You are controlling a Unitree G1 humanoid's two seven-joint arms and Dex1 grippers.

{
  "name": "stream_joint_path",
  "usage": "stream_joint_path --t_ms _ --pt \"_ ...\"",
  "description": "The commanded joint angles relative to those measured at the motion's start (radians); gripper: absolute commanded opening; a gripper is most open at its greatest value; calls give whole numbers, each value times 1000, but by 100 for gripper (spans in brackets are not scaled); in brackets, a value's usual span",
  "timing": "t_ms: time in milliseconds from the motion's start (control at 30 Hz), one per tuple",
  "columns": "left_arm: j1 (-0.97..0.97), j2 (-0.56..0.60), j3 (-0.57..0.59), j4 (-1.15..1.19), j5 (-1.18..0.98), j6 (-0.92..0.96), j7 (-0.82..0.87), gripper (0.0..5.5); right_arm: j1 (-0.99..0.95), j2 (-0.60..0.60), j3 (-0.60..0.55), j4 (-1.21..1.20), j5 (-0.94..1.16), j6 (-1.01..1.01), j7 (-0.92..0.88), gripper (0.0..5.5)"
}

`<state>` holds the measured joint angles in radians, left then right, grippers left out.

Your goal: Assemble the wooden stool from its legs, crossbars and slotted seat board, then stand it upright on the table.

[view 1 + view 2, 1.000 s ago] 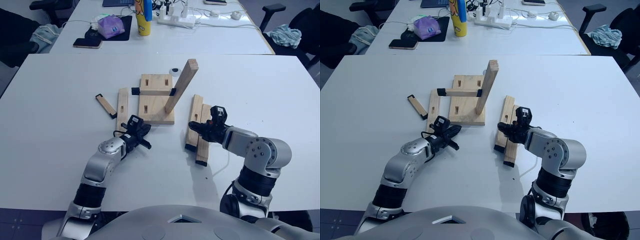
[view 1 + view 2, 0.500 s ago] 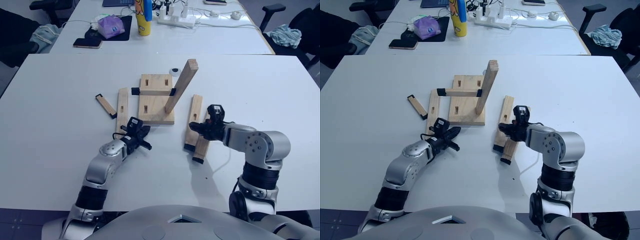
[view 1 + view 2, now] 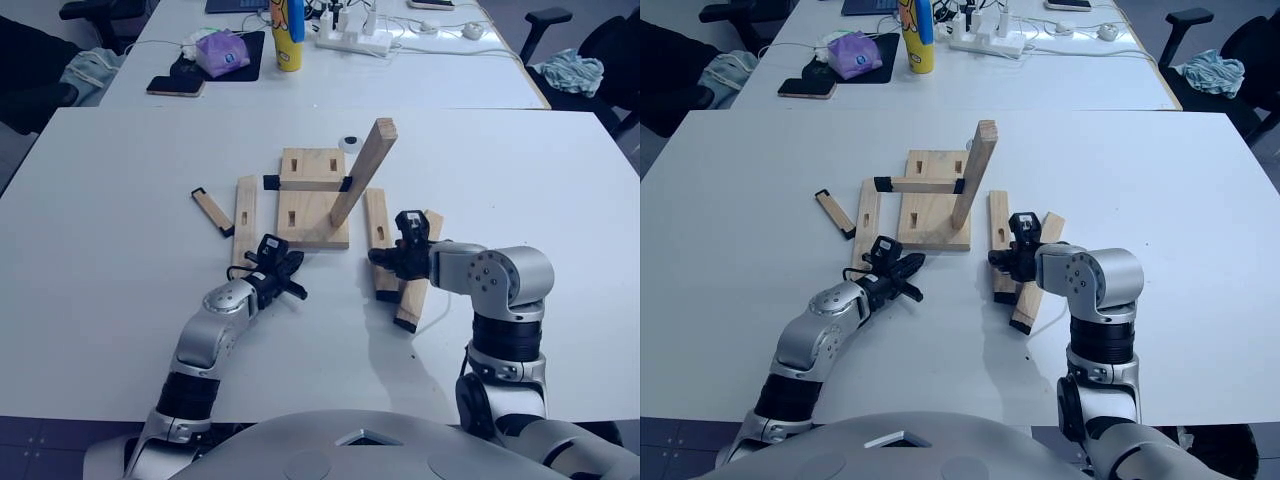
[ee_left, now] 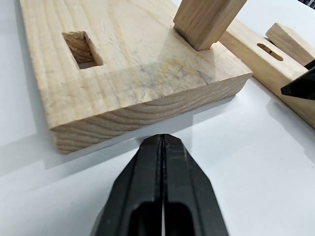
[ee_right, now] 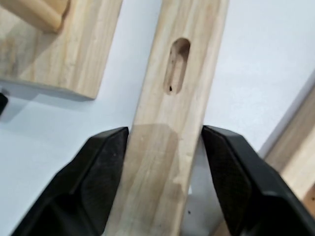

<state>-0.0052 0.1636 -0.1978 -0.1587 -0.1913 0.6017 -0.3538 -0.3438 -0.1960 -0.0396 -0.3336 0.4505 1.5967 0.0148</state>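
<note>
Head view: we see the seat board (image 3: 305, 225) flat mid-desk (image 3: 120, 200), with an upright leg (image 3: 362, 172) standing in it. Left wrist: left end effector (image 4: 161, 142) closed, empty, tip just beside the seat board. Right wrist: right end effector (image 5: 166, 147) clamps the slotted leg (image 5: 172, 113), whose ends are cut off.

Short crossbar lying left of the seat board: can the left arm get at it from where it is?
Probably yes. The left gripper, shut and empty, sits by the seat board; only a flat-lying leg lies between it and the short crossbar.
</note>
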Motion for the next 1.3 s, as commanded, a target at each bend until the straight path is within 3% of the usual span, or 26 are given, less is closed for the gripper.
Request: stream_joint_path --t_ms 33,167,300,433,633,700,800,1033,1200,1300 --pt "-5 -3 -12 12 10 4 3 0 54 -35 55 -14 -8 17 9 260" --pt "-9 5 -16 6 12 7 -4 0 84 -31 48 -9 -49 10 1 221" --pt "-19 19 -22 4 13 4 -22 0 90 -2 27 -13 -73 -1 -5 219" --pt "-27 39 -26 6 10 -4 -52 0 50 58 -90 -7 -109 -75 -31 218" --pt "-38 44 -2 -8 -17 -47 -88 0 -129 44 -252 62 -137 -433 -29 218" --pt "-31 39 22 -33 -52 -49 -105 28 -150 34 -296 102 -134 -559 -11 218" --pt "-10 46 52 -83 -116 -45 -145 64 -158 -15 -298 179 -120 -694 78 218" --pt "76 47 110 -233 -316 -6 -228 161 -226 -70 -542 223 322 -623 349 217" --pt "87 47 149 -297 -457 50 -237 225 -154 -261 -591 280 584 -456 647 217" --pt "70 52 181 -328 -540 91 -227 264 -51 -428 -546 294 642 -385 898 217"
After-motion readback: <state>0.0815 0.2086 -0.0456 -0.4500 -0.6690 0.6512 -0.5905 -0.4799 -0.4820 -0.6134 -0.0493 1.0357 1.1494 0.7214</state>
